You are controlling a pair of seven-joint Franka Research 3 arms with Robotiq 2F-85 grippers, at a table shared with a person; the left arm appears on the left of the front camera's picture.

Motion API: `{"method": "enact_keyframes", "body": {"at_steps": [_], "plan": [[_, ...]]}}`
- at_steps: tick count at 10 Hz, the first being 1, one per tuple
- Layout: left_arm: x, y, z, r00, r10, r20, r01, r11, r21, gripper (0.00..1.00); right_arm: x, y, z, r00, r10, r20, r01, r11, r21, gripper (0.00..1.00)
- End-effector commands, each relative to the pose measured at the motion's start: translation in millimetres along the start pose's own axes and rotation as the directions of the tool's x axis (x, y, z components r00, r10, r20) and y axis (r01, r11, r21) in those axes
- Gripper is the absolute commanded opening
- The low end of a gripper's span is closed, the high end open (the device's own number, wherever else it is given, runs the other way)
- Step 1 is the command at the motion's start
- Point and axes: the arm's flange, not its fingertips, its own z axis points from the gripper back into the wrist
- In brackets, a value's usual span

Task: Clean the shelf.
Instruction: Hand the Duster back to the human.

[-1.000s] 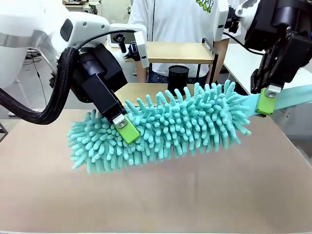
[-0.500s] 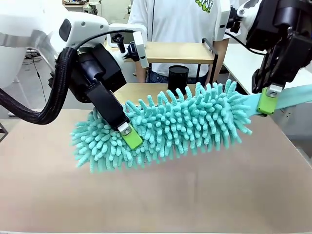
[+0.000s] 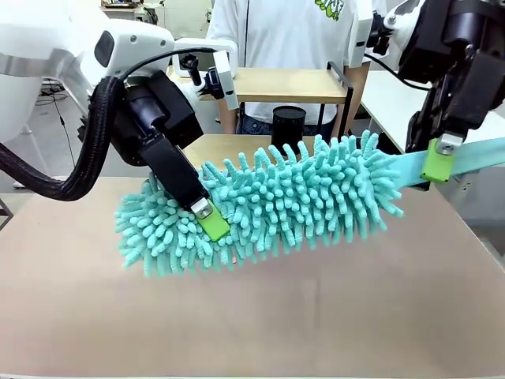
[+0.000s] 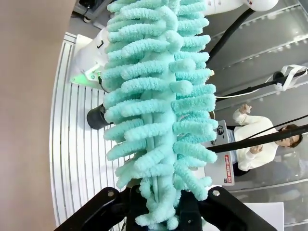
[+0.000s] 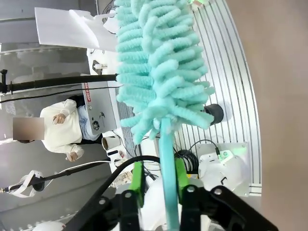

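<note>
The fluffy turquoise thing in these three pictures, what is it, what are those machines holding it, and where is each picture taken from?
It is a duster with soft turquoise noodles and a flat turquoise handle. Two white robot arms hold it in the air above a brown table.

The wide picture is taken from between the arms, looking across the table. The left end effector, black with green pads, is shut on the fluffy end. The right end effector has the handle between its pads; its jaws look slightly parted, so I cannot say whether it grips.

Behind the duster stands the shelf, a small wood and black metal rack with a black cup on its lower board. A person stands behind it.

The other two pictures come from cameras on each wrist, looking along the fingers at the duster.
</note>
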Motion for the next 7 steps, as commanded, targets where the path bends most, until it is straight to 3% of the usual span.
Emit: {"method": "enact_keyframes", "body": {"at_steps": [1, 2, 3, 4, 5, 7], "plan": [[-3, 0, 8, 1.000, -0.027, -0.007, 0.027, 1.000, 0.006, 0.00, -5, -3, 6, 0.992, -0.035, 0.122, 0.032, 0.999, 0.023, 1.00], [-8, 0, 15, 1.000, -0.026, 0.008, 0.026, 1.000, 0.015, 0.00, -12, -9, 15, 0.943, -0.106, 0.315, 0.097, 0.994, 0.044, 1.00], [-18, -1, 26, 1.000, -0.025, 0.001, 0.025, 0.999, -0.025, 0.00, -25, -25, 23, 0.801, -0.245, 0.547, 0.212, 0.969, 0.125, 0.97], [-29, 0, 32, 1.000, -0.021, -0.010, 0.021, 0.998, -0.059, 0.00, -44, -53, 31, 0.596, -0.354, 0.721, 0.286, 0.932, 0.222, 1.00], [-35, 2, 36, 1.000, -0.020, 0.002, 0.020, 0.996, -0.085, 0.00, -67, -84, 36, 0.359, -0.457, 0.814, 0.316, 0.880, 0.354, 1.00], [-43, 1, 42, 0.999, -0.019, 0.028, 0.021, 0.997, -0.072, 0.00, -115, -137, 20, -0.021, -0.592, 0.806, 0.331, 0.756, 0.564, 1.00]]}}
